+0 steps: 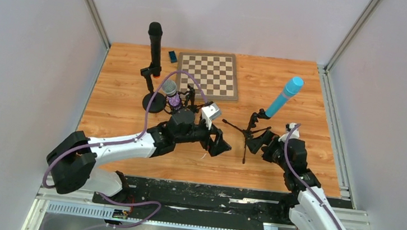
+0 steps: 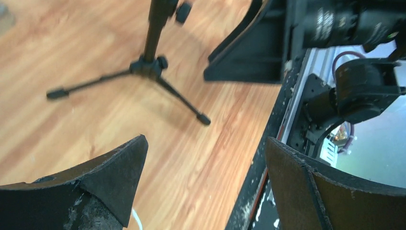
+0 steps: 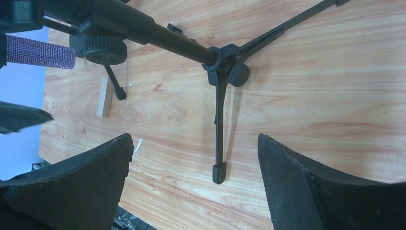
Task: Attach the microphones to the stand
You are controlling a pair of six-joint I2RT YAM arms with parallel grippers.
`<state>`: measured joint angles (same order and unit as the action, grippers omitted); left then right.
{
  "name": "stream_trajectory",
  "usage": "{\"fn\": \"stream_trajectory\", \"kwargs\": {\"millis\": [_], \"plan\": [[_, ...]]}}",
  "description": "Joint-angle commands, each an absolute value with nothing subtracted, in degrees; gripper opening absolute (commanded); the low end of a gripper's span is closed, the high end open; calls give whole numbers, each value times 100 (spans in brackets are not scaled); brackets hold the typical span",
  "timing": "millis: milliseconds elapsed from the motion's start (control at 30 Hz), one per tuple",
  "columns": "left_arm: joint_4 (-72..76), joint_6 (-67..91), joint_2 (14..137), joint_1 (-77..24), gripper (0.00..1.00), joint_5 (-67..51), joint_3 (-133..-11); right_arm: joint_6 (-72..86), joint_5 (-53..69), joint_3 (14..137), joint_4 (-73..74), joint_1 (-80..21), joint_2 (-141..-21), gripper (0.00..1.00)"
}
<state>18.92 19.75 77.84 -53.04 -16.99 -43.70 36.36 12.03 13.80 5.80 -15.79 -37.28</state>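
Standing black microphone (image 1: 154, 42): upper left of the top view, upright in a round-based stand (image 1: 153, 103) on the wooden surface (image 1: 323, 132).
Purple microphone (image 1: 171, 94): silver grille uppermost, tilted, just right of that round base and just behind the left arm's wrist. What holds it I can't make out.
Light blue microphone (image 1: 284, 96): right of centre, leaning up and to the right, its lower end in the clip of a tripod stand (image 1: 247, 131).
Left end effector (image 1: 221, 146): well above the surface at centre, left of the tripod, jaws wide apart and gripping nothing.
Right end effector (image 1: 255, 141): just right of the tripod's legs, jaws spread wide. Its own camera shows only a tripod leg and bare wood between them.
Chessboard (image 1: 208, 74): flat at the upper middle, well apart from both arms.
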Motion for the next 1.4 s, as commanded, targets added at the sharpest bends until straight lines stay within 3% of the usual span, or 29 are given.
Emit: {"fn": "stream_trajectory", "kwargs": {"millis": [0,133,433,833,1100,1267,1367], "plan": [[1907,2616,7212,-5269,100,-1081,-3788,3740,1003,1419,993,-1478,-3508,100],[1831,3043,6634,-5163,100,84,-2898,3840,796,1513,1167,-1358,-3638,99],[728,3303,5440,-3926,100,382,-2001,3675,706,1656,1259,-922,-3938,98],[-1328,3064,1954,-2761,100,1674,-1498,3064,556,1821,1090,-198,-4188,100],[-1966,2690,1882,-1978,100,2382,-2108,2691,223,2052,541,-53,-4432,100],[-764,1376,2268,-1789,100,2718,-2136,2141,-340,1911,-545,-56,-4412,100],[714,506,2675,-1612,100,2490,-1744,1641,-362,1691,-1373,-53,-4354,100]]}}
